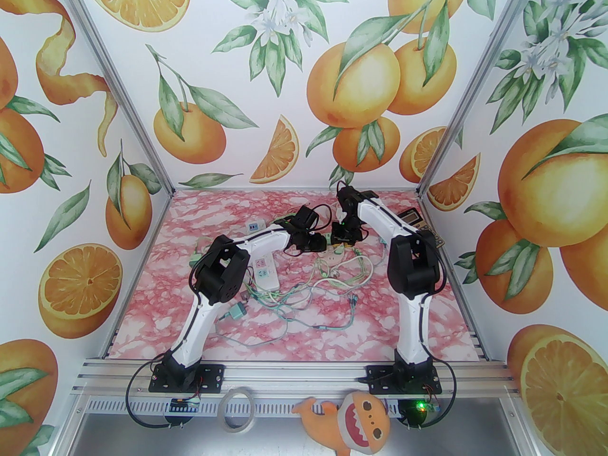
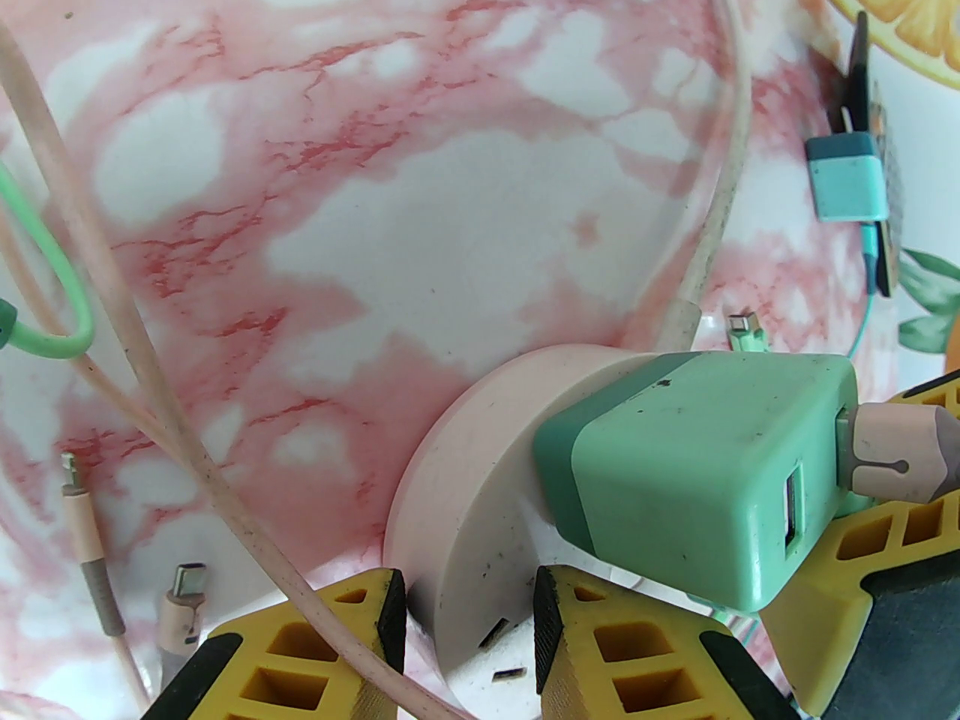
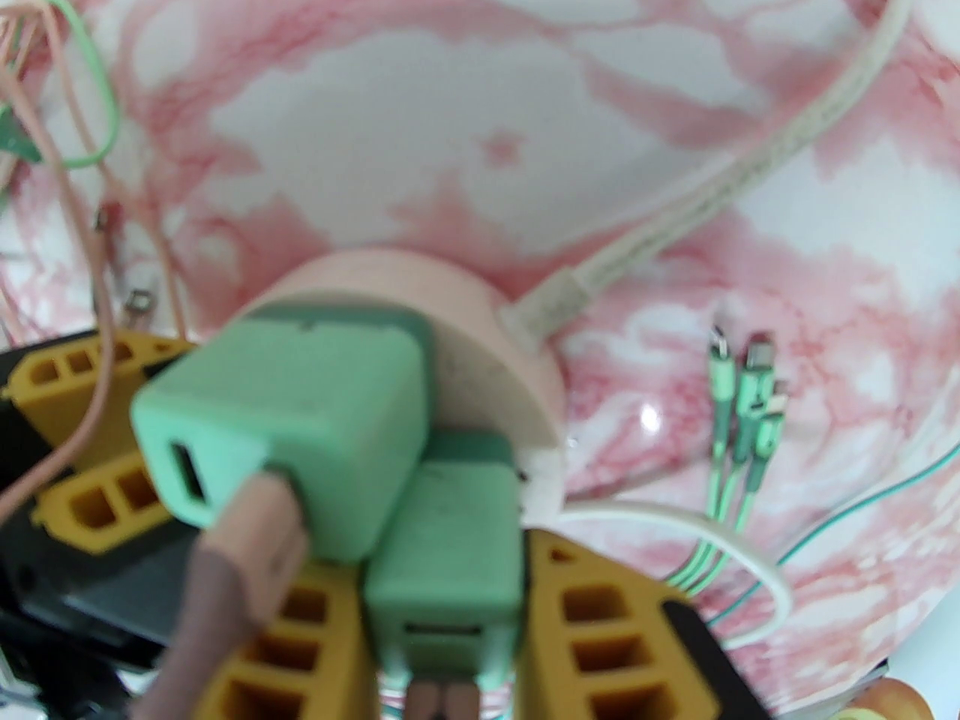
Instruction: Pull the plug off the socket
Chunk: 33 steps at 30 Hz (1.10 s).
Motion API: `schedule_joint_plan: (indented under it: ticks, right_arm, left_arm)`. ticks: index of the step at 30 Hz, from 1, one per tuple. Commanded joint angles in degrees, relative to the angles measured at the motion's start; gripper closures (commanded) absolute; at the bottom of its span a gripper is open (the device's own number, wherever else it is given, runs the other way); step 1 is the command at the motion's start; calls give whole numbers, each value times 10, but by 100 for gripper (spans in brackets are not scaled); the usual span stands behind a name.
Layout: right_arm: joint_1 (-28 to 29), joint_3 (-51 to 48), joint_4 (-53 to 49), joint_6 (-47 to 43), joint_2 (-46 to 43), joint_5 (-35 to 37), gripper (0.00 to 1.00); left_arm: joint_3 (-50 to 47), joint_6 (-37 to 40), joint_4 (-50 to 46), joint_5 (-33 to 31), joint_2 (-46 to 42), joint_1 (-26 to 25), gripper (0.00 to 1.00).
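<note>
While the left gripper [image 2: 469, 593] pinches the round pink socket [image 2: 480, 469], the right gripper [image 3: 442, 563] is clamped onto the small green plug [image 3: 442, 522], just under a bigger green charger [image 3: 300, 409].

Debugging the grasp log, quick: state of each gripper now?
Left gripper: jaws closed on pink socket.
Right gripper: jaws closed on lower green plug.

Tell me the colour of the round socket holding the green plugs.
Pale pink sides, white top face; the socket shows best in the left wrist view.
</note>
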Motion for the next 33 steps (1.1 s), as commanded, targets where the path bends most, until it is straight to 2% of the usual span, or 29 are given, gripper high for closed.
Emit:
schedule_joint_plan:
  ticks: [1, 7, 10, 16, 18, 25, 33]
  right_arm:
    - [11, 4, 2, 2, -36, 36, 73]
    - [78, 34, -32, -17, -5, 127, 73]
    - [102, 37, -35, -21, 7, 139, 73]
    - [102, 38, -32, -17, 5, 141, 73]
    - [89, 37, -28, -15, -4, 123, 73]
    - [-11, -11, 28, 25, -49, -37, 73]
    - [-24, -11, 21, 19, -55, -41, 72]
  left_arm:
    - [-12, 14, -93, -21, 43, 1, 66]
    - [-5, 13, -96, -18, 46, 1, 66]
    - [-2, 14, -97, -19, 48, 1, 66]
    - [-2, 14, -100, -20, 48, 0, 66]
    - [-3, 14, -101, -20, 49, 0, 66]
    - [-9, 14, -101, -21, 48, -2, 66]
    - [-10, 13, -97, -19, 48, -1, 66]
